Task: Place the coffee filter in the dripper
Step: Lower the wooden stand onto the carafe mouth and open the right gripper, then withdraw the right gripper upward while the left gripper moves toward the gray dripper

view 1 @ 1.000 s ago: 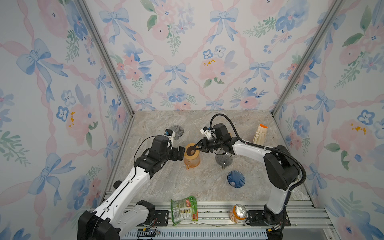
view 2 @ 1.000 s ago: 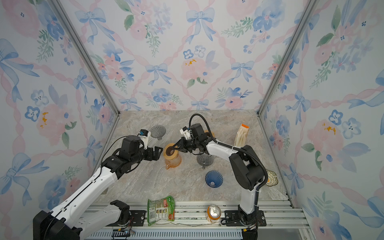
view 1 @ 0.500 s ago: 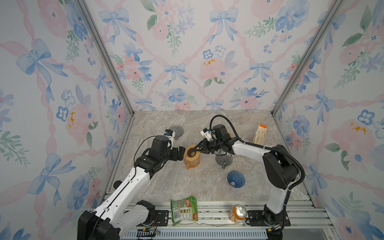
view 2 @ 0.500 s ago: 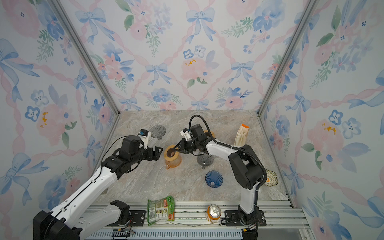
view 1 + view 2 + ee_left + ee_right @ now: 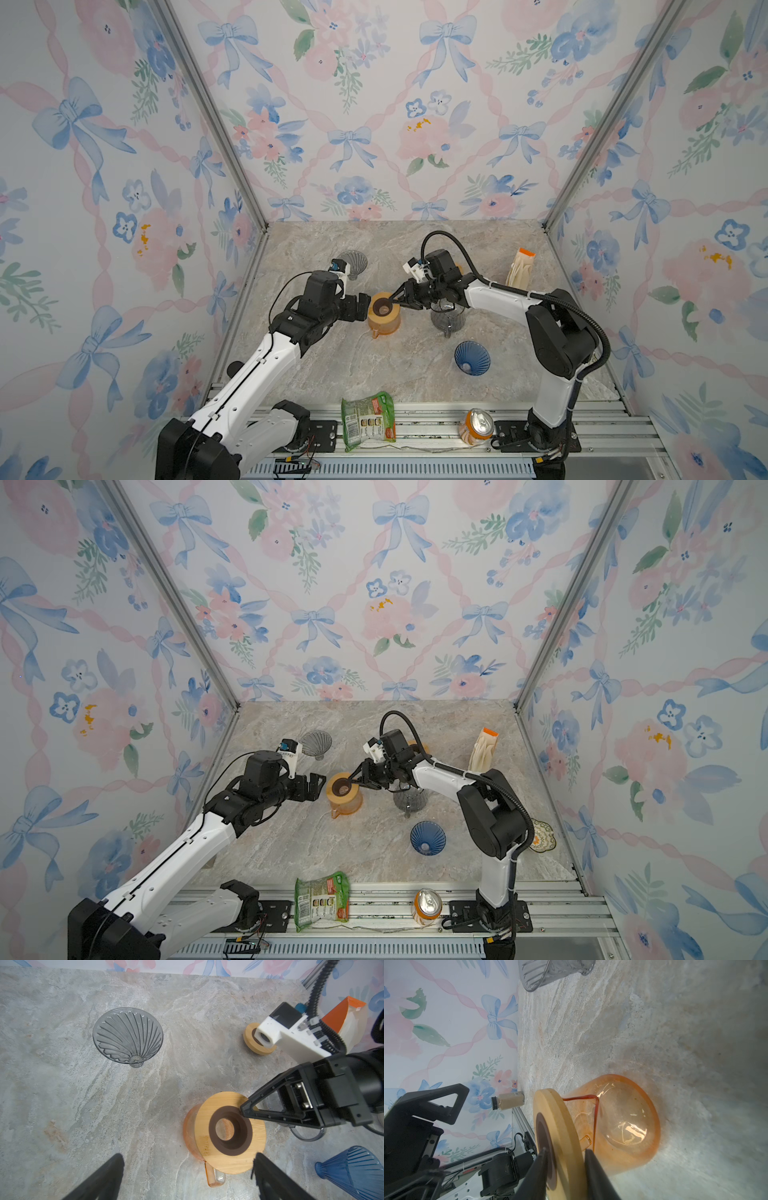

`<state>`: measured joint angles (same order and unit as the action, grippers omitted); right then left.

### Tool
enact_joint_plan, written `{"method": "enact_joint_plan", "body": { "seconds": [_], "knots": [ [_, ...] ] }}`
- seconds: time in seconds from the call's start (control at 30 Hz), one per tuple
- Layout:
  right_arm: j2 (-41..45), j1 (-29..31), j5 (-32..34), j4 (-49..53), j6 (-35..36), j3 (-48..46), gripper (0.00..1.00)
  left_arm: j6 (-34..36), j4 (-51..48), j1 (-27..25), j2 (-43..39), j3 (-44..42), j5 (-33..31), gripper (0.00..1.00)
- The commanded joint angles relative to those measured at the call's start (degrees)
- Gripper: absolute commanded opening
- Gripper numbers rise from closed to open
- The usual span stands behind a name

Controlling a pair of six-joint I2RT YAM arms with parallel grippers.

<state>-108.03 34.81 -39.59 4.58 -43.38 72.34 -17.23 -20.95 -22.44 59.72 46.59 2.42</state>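
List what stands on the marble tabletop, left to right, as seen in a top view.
clear grey dripper → orange carafe with wooden lid → grey glass carafe → blue dripper → filter pack

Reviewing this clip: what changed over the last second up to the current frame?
The right gripper spread its jaws around the rim of the wooden ring, loosening its grip. The ring seems to have settled slightly lower onto the orange carafe. The left gripper stayed open beside the carafe, and the grey dripper and blue dripper did not move.
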Motion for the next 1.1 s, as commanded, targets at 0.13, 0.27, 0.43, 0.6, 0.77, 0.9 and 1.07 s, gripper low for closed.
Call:
{"method": "enact_joint_plan", "body": {
  "seconds": [0.13, 0.27, 0.43, 0.6, 0.77, 0.9, 1.07],
  "knots": [
    [-0.1, -1.0, 2.9, 4.7, 3.3, 2.1, 0.34, -1.2, -0.4, 0.5, -0.2, -0.5, 0.2, 0.98],
    [0.4, -1.4, 4.4, 6.9, 4.7, 2.4, 0.35, -1.2, -0.4, 0.5, 0.0, -0.1, 0.3, 0.98],
    [1.4, -1.4, 8.3, 11.0, 8.1, 3.7, 0.36, -1.2, -0.4, 0.5, 0.5, 0.3, 0.2, 0.98],
    [2.3, -1.0, 11.0, 14.4, 12.2, 5.4, 0.41, -1.0, -0.4, 0.5, 1.2, 1.7, -0.3, 0.98],
    [3.4, 0.1, 16.9, 18.9, 17.4, 8.1, 0.51, -0.9, -0.3, 0.4, 0.8, 3.2, -2.4, 0.98],
    [4.7, 0.3, 17.4, 18.2, 19.2, 8.2, 0.60, -0.4, -0.3, 0.4, 0.6, 4.5, -3.4, 0.98],
    [7.5, 0.9, 18.2, 17.1, 23.2, 7.8, 0.70, -0.7, -0.3, 0.5, 1.3, 6.6, -5.2, 0.98]
  ]
}}
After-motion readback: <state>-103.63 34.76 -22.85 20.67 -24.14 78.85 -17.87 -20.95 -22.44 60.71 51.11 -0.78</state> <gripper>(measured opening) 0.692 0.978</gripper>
